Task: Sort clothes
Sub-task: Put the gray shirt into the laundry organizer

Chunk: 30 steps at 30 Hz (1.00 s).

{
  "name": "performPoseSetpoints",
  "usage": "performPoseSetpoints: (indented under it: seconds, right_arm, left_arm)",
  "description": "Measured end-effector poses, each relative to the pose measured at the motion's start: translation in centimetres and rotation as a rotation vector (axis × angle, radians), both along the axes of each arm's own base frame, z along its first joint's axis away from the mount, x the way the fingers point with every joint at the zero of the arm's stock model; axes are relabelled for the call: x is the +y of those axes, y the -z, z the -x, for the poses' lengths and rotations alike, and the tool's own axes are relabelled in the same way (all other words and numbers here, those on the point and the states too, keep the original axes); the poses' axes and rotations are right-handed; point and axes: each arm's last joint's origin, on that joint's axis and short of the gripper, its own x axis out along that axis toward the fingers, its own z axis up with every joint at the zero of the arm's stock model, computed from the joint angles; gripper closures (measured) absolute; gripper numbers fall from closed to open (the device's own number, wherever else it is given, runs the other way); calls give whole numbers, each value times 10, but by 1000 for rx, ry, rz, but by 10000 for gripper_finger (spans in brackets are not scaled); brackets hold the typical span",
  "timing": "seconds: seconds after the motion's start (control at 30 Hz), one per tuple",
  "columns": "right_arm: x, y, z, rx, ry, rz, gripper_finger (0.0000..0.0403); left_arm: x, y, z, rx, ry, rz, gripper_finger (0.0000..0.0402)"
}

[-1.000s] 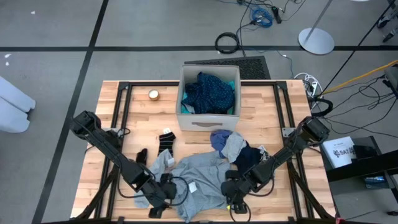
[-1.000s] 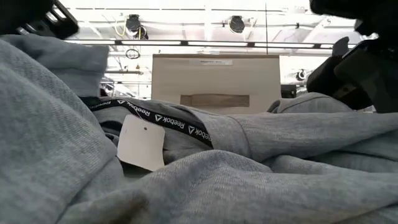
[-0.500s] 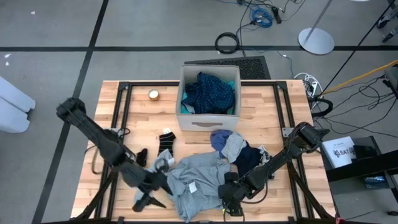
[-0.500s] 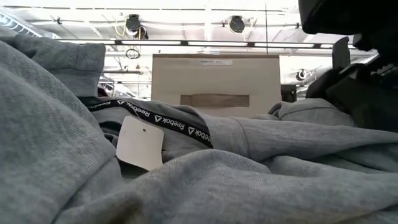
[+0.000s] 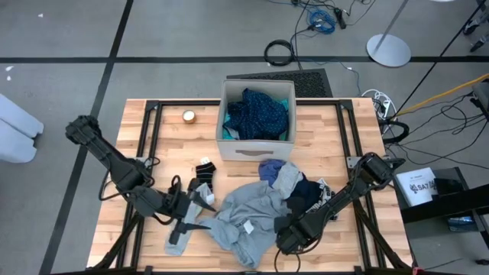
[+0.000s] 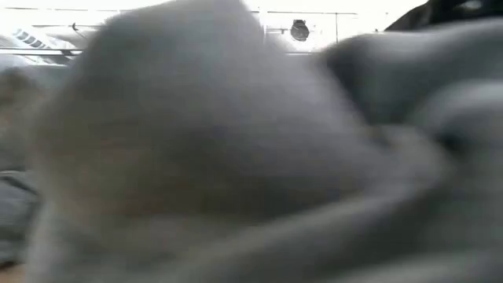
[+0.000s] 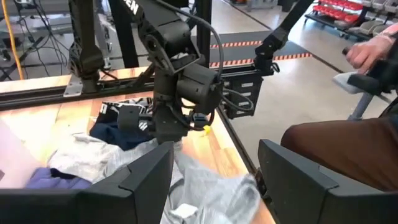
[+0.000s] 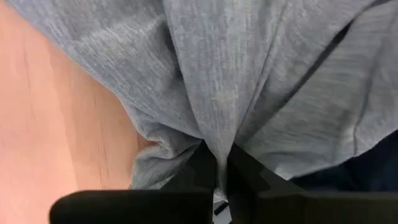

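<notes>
The right gripper (image 8: 216,163) is pinching a fold of the grey garment (image 5: 248,218) between closed fingers, while the left gripper (image 7: 214,180) is waiting wide open beside it (holding nothing). Such a thin pinch may be slipping free once lifted.

We are looking past our left hand (image 7: 214,180), its fingers (image 7: 146,177) standing wide apart, at the right hand (image 7: 171,134) pressing down into the grey garment (image 7: 205,190) on the worktop (image 7: 37,124). A navy cloth (image 7: 118,134) is lying beside it.
</notes>
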Motion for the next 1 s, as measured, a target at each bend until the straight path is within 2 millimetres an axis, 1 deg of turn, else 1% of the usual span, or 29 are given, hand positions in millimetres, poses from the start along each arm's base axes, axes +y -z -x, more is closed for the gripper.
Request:
performPoseSetpoints:
  seconds: [0.17,0.3,0.37,0.5,0.6,0.8,0.9,1.0]
  right_arm:
    - [-5,-4,12,116,47,21,397]
    - [-10,-15,25,183,108,73,399]
    - [-13,-23,29,177,135,81,400]
    - [-15,-41,30,87,161,45,401]
    - [-13,-56,26,-1,158,12,401]
    - [-4,-84,5,-173,96,-72,402]
    - [-2,-91,-7,-254,51,-120,402]
    - [-3,-94,-18,-326,15,-159,402]
  left_arm:
    - [-1,0,1,2,4,-9,157]
    - [-3,1,-1,-3,10,-12,157]
    - [-6,2,-1,-15,21,-23,157]
    - [-12,4,-2,-34,49,-60,157]
    - [-12,4,-1,-39,54,-67,157]
    - [-12,3,-1,-51,39,-81,157]
    - [-12,2,-2,-63,29,-80,157]
    - [-10,0,-2,-78,-19,-84,157]
